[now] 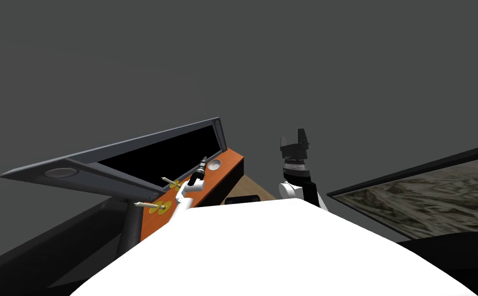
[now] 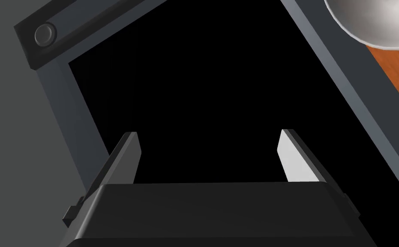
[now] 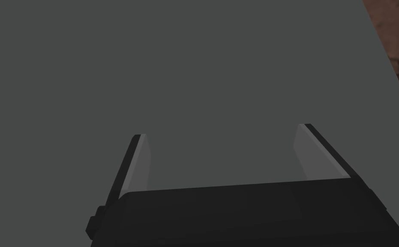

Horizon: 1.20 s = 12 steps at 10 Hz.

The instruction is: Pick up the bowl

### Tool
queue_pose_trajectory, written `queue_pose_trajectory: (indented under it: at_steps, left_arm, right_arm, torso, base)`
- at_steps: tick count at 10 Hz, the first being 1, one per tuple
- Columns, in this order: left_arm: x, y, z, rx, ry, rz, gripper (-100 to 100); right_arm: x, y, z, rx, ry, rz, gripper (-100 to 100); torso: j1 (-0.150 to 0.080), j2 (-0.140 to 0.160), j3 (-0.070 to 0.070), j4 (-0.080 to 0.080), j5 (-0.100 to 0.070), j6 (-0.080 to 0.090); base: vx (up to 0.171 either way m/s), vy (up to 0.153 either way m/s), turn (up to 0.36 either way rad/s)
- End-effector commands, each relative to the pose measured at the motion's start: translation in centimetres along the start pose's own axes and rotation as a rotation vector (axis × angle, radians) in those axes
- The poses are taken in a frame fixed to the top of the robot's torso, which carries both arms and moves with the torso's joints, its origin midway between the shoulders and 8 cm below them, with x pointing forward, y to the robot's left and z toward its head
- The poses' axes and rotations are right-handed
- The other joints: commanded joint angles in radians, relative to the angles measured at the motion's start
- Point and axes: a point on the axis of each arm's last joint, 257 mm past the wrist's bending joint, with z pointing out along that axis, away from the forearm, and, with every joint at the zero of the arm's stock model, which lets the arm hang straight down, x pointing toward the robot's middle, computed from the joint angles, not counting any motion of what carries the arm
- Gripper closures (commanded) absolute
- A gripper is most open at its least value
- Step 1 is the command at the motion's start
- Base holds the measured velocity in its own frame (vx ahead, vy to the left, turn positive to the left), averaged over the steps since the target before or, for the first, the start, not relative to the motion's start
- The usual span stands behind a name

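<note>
The bowl (image 1: 214, 164) is small, round and pale grey. It sits on an orange-brown wooden top (image 1: 227, 167) near its far end. My left gripper (image 1: 203, 161) hovers over that top, just beside the bowl on the side of a dark frame. In the left wrist view the bowl (image 2: 376, 21) lies off to one side of the open left gripper (image 2: 209, 139), beyond one fingertip, with nothing between the fingers. My right gripper (image 1: 294, 137) is raised in the air to the right, away from the top. The right gripper (image 3: 222, 133) stands open and empty before a grey wall.
A dark grey frame (image 1: 145, 141) around a black area (image 2: 202, 85) stands along the wooden top's far side. Two yellowish fittings (image 1: 155, 206) stick up from the top's near end. A framed marbled panel (image 1: 427, 195) lies at the right.
</note>
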Motion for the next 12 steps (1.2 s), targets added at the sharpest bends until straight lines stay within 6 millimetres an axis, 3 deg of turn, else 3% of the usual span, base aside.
queue_pose_trajectory:
  at_steps: [1,7,12]
  left_arm:
    - [0.1,1.5,0.3,-0.038,0.007,-0.002,-100]
    - [1.0,8.1,1.6,-0.241,0.045,-0.027,-100]
    - [2.1,13.9,1.1,-0.412,0.076,-0.053,-100]
  right_arm:
    - [0.0,0.0,0.0,0.0,0.0,0.0,0]
    - [0.0,0.0,0.0,0.0,0.0,0.0,0]
    - [0.0,0.0,0.0,0.0,0.0,0.0,0]
  torso:
    - [0.0,0.0,0.0,0.0,0.0,0.0]
    - [0.0,-0.001,-0.001,0.0,0.0,0.0]
    - [0.0,-0.002,-0.001,0.0,0.0,0.0]
  base:
    - [0.005,0.004,-0.031]
    - [0.017,0.002,-0.046]
    - [0.032,0.003,-0.023]
